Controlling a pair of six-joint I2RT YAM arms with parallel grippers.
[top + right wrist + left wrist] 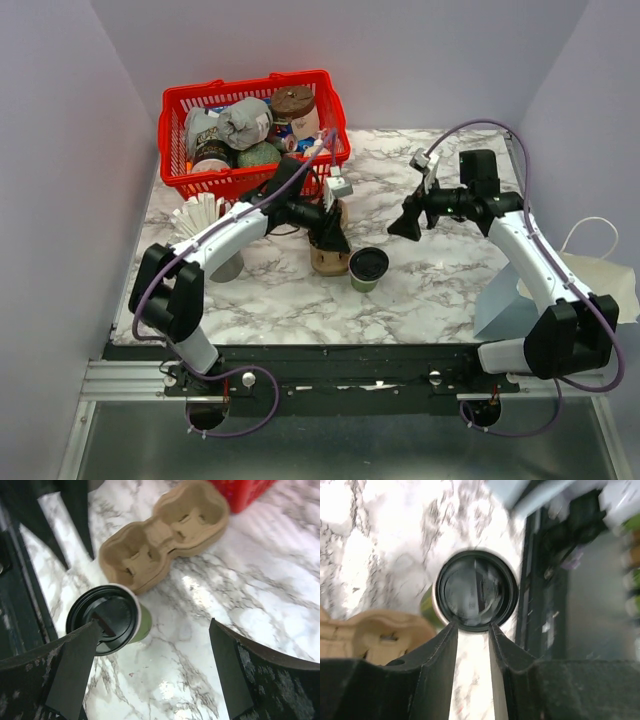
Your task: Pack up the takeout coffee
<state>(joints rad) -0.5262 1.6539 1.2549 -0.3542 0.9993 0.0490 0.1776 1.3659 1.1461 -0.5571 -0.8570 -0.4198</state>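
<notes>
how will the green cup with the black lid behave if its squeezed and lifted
The green cup looks like thin paper, so a hard squeeze probably dents it. White rim shows beside the black lid, so it may sit loose and pop off. Being small, it is likely light.

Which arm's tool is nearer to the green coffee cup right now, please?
Left. The left tool is just short of the green coffee cup, above and to the left of its black lid. The right tool hangs open farther off, beyond the cup on its right in the top view.
</notes>
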